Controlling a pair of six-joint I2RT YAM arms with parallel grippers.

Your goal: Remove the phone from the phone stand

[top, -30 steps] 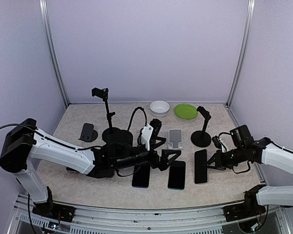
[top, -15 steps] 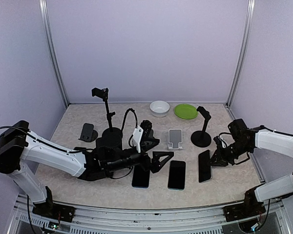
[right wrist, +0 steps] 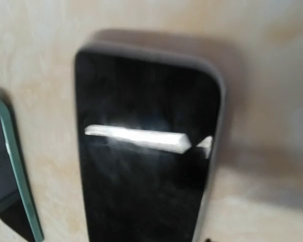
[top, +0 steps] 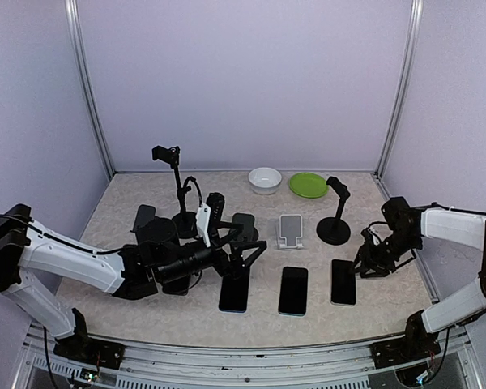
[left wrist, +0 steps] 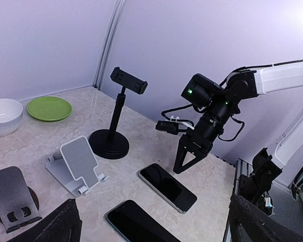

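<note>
The phone [top: 343, 282], a glossy black slab, lies flat on the table [top: 389, 312] just under the right jaws, which stand apart, clear of it. The left jaws gape wide, empty.

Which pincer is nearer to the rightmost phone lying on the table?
Right. The right pincer hangs just right of the rightmost phone; the left pincer is far off, by the leftmost phone.

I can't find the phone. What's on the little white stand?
Nothing. The white stand is bare; the middle phone lies flat in front of it. Its back side cannot be seen.
</note>
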